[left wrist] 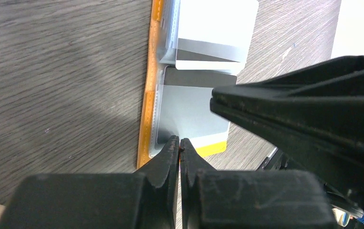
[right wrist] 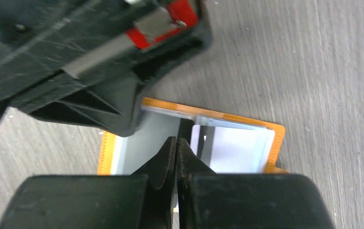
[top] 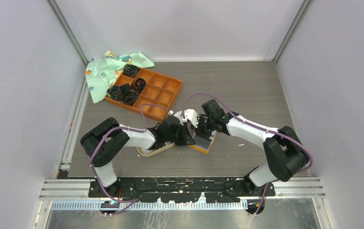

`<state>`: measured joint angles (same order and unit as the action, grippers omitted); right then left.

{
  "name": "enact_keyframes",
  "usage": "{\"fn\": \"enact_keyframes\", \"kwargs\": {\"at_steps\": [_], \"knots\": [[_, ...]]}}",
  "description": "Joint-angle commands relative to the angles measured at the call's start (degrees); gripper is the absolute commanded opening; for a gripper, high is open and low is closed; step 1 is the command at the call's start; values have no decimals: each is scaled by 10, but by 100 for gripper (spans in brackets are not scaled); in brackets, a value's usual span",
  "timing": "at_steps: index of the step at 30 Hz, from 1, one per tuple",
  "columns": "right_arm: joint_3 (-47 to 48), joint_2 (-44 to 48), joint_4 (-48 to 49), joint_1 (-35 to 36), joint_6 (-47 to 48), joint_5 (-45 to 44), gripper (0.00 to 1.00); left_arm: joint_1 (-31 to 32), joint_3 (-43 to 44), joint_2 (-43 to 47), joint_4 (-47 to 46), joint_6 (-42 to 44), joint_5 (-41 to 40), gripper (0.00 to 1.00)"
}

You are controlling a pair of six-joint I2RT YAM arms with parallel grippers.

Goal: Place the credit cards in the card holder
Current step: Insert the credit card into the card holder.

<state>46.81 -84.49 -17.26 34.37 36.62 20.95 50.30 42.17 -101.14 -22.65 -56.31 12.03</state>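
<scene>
The orange card holder [top: 205,144] lies open and flat on the table, grey pockets up. In the left wrist view its orange edge [left wrist: 146,119] runs up the middle. A grey card [left wrist: 189,109] sits in the nearer pocket. A white credit card with a grey stripe [left wrist: 213,33] sticks out of the farther pocket. My left gripper [left wrist: 180,143] is shut, its tips at the holder's near edge. My right gripper [right wrist: 176,141] is shut too, tips over the fold between the grey card [right wrist: 142,143] and the white card [right wrist: 237,148]. Nothing shows between either pair of fingers.
An oval tan-rimmed dish [top: 154,150] lies just left of the holder, under the left arm. An orange compartment tray [top: 144,90] with dark coiled items stands at the back left, next to a pale green cloth [top: 108,69]. Both grippers crowd closely over the holder.
</scene>
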Motion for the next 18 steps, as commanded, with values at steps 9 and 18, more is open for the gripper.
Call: {"fn": "enact_keyframes", "kwargs": {"at_steps": [9,18], "knots": [[49,-43,-36,1,-7,-14,6,6,34,0,-2,14,2,5],[53,-63,-16,3,-30,-59,6,6,27,-1,8,10,-6,4]]}}
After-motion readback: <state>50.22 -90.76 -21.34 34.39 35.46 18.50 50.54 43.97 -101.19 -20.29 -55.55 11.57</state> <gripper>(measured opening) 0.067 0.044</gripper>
